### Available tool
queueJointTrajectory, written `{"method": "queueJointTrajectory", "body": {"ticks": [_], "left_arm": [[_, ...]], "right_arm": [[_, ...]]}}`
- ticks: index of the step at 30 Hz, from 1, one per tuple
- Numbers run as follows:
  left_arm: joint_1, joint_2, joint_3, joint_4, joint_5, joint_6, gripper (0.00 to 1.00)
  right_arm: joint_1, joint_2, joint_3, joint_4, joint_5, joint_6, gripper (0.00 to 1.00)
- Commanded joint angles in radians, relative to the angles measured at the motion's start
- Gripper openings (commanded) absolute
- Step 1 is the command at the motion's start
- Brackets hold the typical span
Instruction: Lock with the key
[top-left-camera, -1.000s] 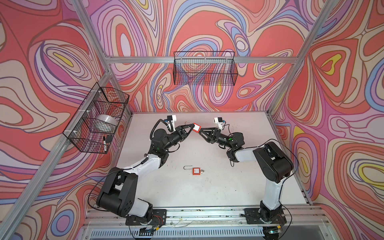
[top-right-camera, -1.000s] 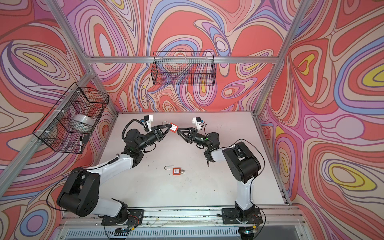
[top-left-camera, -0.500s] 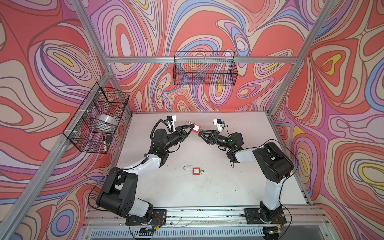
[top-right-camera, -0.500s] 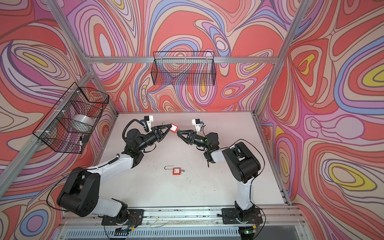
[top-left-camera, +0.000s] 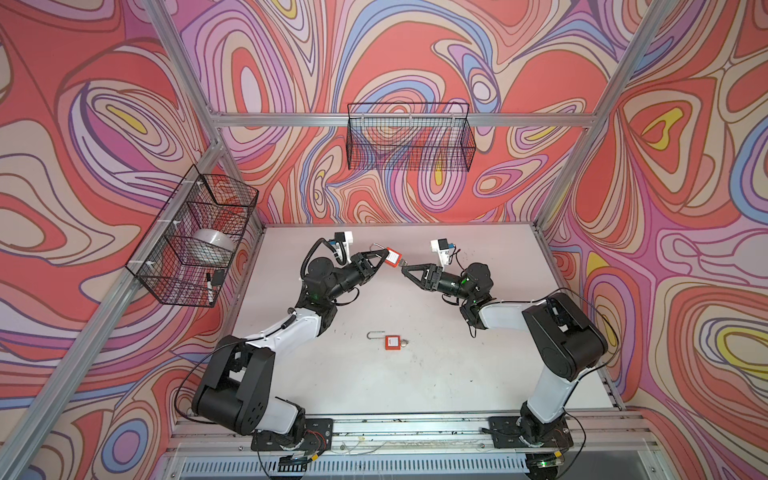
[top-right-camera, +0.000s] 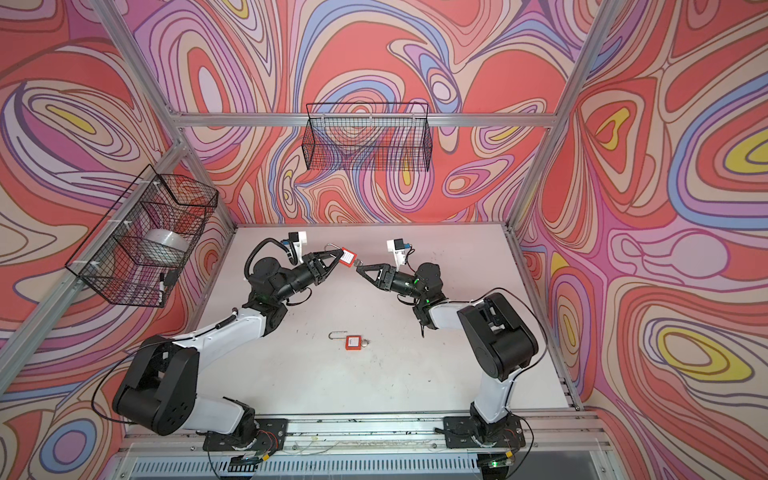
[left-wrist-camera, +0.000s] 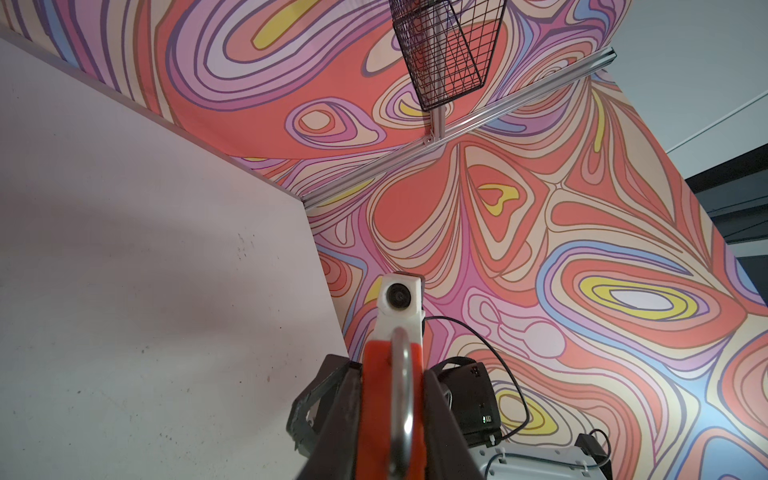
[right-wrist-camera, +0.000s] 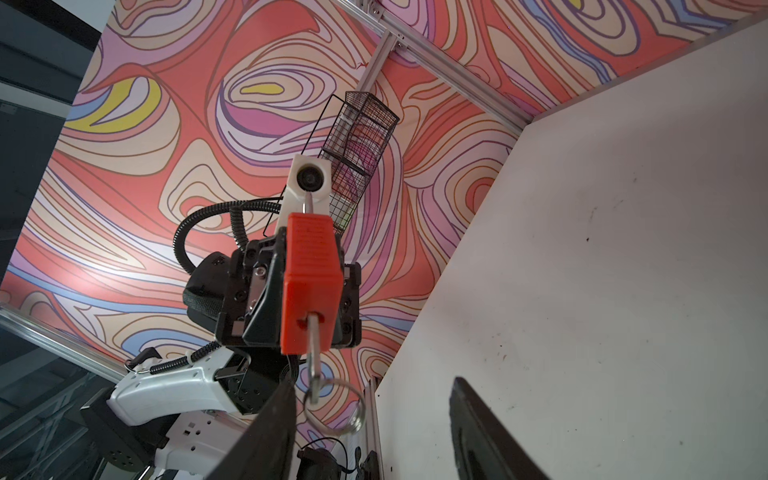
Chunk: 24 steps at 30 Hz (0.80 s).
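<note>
My left gripper (top-left-camera: 381, 258) (top-right-camera: 334, 258) (left-wrist-camera: 392, 374) is shut on the body of a red padlock (top-left-camera: 392, 257) (top-right-camera: 345, 256) (left-wrist-camera: 374, 399) (right-wrist-camera: 309, 266), held above the back of the table with its metal shackle (left-wrist-camera: 402, 374) towards the left wrist camera. A key (right-wrist-camera: 314, 349) (top-left-camera: 402, 262) sits in the padlock's end, its ring (right-wrist-camera: 332, 405) dangling. My right gripper (top-left-camera: 405, 270) (top-right-camera: 358, 270) (right-wrist-camera: 372, 384) is open just short of the key. The ring hangs between its fingers (right-wrist-camera: 270, 436), close beside one.
A second red padlock (top-left-camera: 392, 342) (top-right-camera: 352, 342) with an open shackle and a key lies on the white table (top-left-camera: 457, 374) in front of the arms. Wire baskets hang on the back wall (top-left-camera: 409, 137) and left wall (top-left-camera: 195, 237).
</note>
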Motion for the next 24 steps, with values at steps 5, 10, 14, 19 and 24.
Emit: {"method": "queueJointTrajectory", "body": {"ticks": [5, 10, 14, 19, 24], "left_arm": [[0.007, -0.027, 0.010, 0.055, 0.017, 0.006, 0.00], [0.006, -0.020, 0.011, 0.061, 0.020, -0.001, 0.00], [0.007, -0.015, 0.015, 0.064, 0.021, -0.008, 0.00], [0.007, -0.012, 0.018, 0.069, 0.023, -0.010, 0.00], [0.008, -0.009, 0.024, 0.066, 0.028, -0.010, 0.00]], "right_arm": [[-0.056, -0.048, 0.024, -0.040, -0.079, -0.021, 0.57], [-0.056, -0.019, 0.079, -0.027, -0.117, 0.008, 0.42], [-0.056, 0.024, 0.103, 0.039, -0.134, 0.066, 0.29], [-0.055, 0.055, 0.109, 0.112, -0.143, 0.132, 0.30], [-0.047, 0.068, 0.113, 0.126, -0.157, 0.144, 0.26]]}}
